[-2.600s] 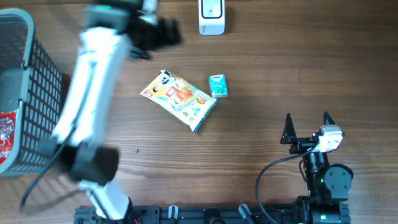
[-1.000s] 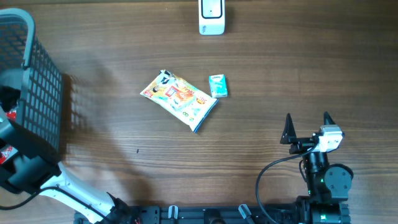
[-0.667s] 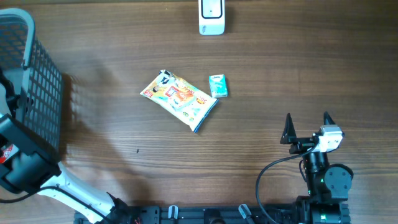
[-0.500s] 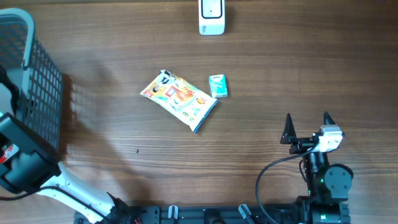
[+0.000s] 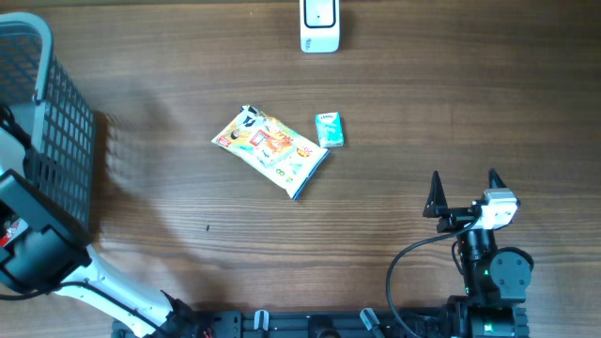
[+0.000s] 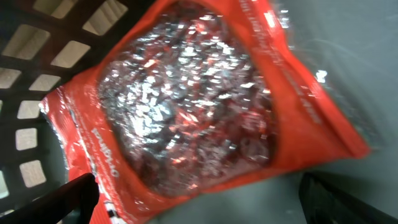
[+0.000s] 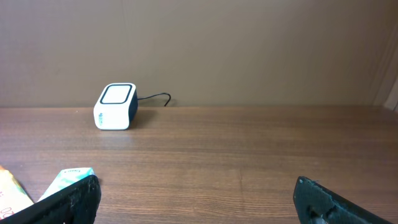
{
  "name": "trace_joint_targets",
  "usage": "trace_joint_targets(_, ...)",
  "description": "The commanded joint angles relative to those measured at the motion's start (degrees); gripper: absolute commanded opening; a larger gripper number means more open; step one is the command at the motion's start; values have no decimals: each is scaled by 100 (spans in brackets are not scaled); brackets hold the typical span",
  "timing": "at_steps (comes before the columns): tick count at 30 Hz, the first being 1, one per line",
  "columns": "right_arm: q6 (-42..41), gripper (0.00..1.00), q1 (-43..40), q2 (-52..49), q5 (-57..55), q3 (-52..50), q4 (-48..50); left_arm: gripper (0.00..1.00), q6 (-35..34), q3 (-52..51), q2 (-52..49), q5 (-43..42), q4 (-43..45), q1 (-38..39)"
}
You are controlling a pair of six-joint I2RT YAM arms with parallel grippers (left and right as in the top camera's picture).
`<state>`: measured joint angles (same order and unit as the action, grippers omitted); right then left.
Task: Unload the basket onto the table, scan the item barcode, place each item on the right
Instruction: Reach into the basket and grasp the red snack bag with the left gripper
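**Right end effector** [image 5: 464,186]: at the near right edge of the bench [image 5: 423,94], above its own base. Jaws stand wide apart and hold nothing. Fingertips point toward the far side, well apart from every item.

**Left arm** [image 5: 38,249]: rises from the near left corner and reaches over into the basket.

**Left end effector** [image 6: 199,200]: inside the basket, hidden from above by the arm. In the wrist view its jaws are spread wide, one dark finger at each lower corner, and grip nothing. The red pouch lies below and ahead of them. Whether the left finger touches the pouch edge, I cannot tell.

**Red pouch** [image 6: 186,106]: the item in the basket. Red border, clear crinkled front with a glittering foil look, lying flat and askew on the basket's grey floor. No barcode is legible on the side facing up.

**Basket** [image 5: 66,141]: dark wire-grid walls with a grey rim, at the left edge of the bench.

**Snack bag** [image 5: 272,150]: yellow and orange print, flat on the bench near the middle, turned at a slant.

**Teal packet** [image 5: 329,130]: small, just beside the snack bag's far right corner.

**Scanner** [image 5: 319,23]: white box with a dark face, at the far edge of the bench, a thin cable trailing behind it. Well apart from both end effectors and from the basket.
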<state>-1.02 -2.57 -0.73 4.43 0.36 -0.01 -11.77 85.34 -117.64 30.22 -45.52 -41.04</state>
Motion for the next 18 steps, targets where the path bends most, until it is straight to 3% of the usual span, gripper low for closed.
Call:
trace_joint_targets(1, -48, 100, -28, 46, -57, -4, 9, 100, 240, -221, -57, 188, 26, -299)
trace_joint_targets(7, -48, 100, -28, 46, -57, -4, 9, 97, 240, -339, -57, 442, 184, -579)
trace_joint_targets(11, -50, 100, -28, 46, -57, -4, 9, 88, 238, -339, -57, 437, 293, -601)
trace_joint_targets(14, -48, 100, -28, 46, -57, -7, 9, 73, 236, -374, -57, 411, 378, -601)
trace_joint_targets(18, -48, 100, -28, 46, -57, -7, 9, 29, 234, -378, -66, 389, 398, -601)
